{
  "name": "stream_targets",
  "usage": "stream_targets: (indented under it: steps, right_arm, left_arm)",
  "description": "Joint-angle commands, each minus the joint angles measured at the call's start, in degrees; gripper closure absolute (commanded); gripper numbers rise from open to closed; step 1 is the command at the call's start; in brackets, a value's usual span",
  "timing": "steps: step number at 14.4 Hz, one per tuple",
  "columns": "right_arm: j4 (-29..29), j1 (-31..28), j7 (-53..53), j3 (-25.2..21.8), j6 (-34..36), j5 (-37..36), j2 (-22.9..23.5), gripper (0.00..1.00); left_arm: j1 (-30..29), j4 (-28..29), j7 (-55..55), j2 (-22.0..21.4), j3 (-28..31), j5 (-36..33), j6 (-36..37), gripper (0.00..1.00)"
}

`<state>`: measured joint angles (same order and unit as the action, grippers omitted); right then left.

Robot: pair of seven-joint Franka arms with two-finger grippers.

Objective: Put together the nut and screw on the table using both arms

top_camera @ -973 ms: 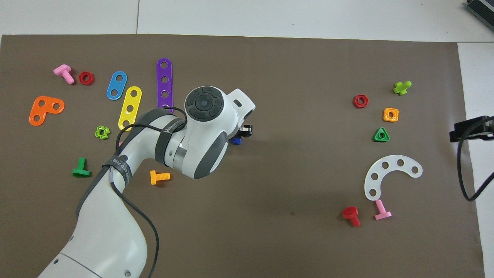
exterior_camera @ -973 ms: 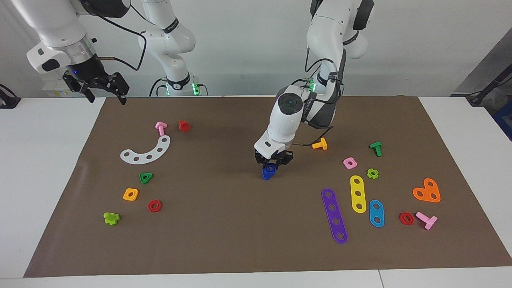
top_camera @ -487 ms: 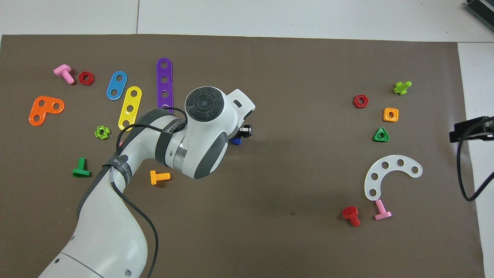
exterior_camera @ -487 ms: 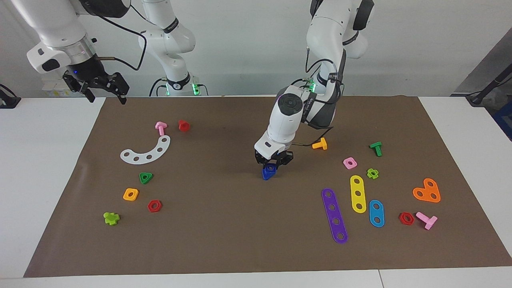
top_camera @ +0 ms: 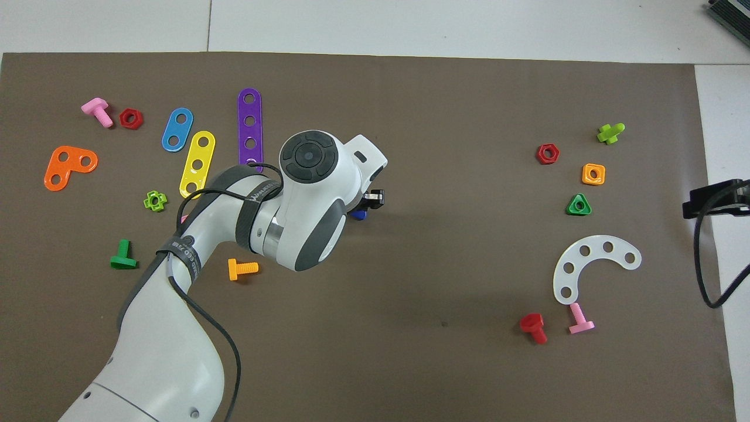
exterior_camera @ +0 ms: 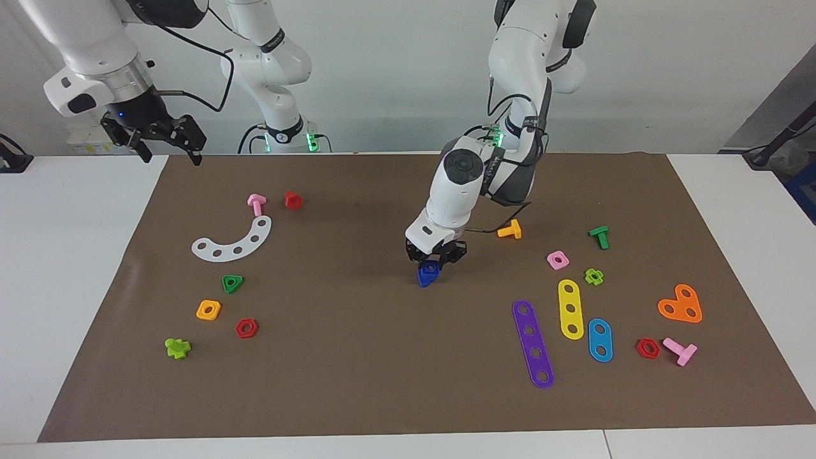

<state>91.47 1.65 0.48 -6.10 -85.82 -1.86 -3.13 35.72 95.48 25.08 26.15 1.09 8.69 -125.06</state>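
The dark-blue screw (exterior_camera: 428,273) is held above the brown mat (exterior_camera: 357,357) near the middle of the table, triangular head low, in my left gripper (exterior_camera: 437,258). The gripper is closed on it and hides its upper part. In the overhead view only a blue corner of the screw (top_camera: 358,214) shows beside the left arm's wrist. No separate dark-blue nut shows in either view. My right gripper (exterior_camera: 169,156) is open and empty, held in the air over the mat's edge at the right arm's end, where that arm waits.
Toward the right arm's end lie a white curved strip (exterior_camera: 234,241), a green triangular nut (exterior_camera: 233,282), an orange square nut (exterior_camera: 208,310) and a red nut (exterior_camera: 246,327). Toward the left arm's end lie an orange screw (exterior_camera: 510,229), a pink nut (exterior_camera: 558,259) and a purple strip (exterior_camera: 533,343).
Almost nothing. The left wrist has stayed still over the screw. The right arm has not moved.
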Motion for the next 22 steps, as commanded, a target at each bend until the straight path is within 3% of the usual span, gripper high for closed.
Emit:
stream_targets:
  steps: [1, 16, 17, 21, 22]
  right_arm:
    - [2.0, -1.8, -2.9, 0.4, -0.5, 0.5, -1.5, 0.00]
    - [2.3, -2.3, -3.7, 0.4, -0.6, 0.5, -1.9, 0.00]
    - [2.3, -2.3, -3.7, 0.4, -0.6, 0.5, -1.9, 0.00]
    - [2.4, -2.3, -3.7, 0.4, -0.6, 0.6, -1.9, 0.00]
    - [2.4, -2.3, -3.7, 0.4, -0.6, 0.6, -1.9, 0.00]
  left_arm:
    - [0.6, -3.6, 0.3, 1.6, 0.8, 2.0, 3.1, 0.70]
    - [1.3, 2.4, 0.3, 0.9, 1.1, 1.9, -1.3, 0.71]
    - [1.3, 2.6, 0.3, 0.9, 1.1, 1.9, -1.4, 0.63]
    - [1.4, 2.6, 0.5, 0.9, 1.2, 0.9, -1.8, 0.03]
    - [1.4, 2.5, 0.5, 0.9, 1.2, 0.9, -1.8, 0.00]
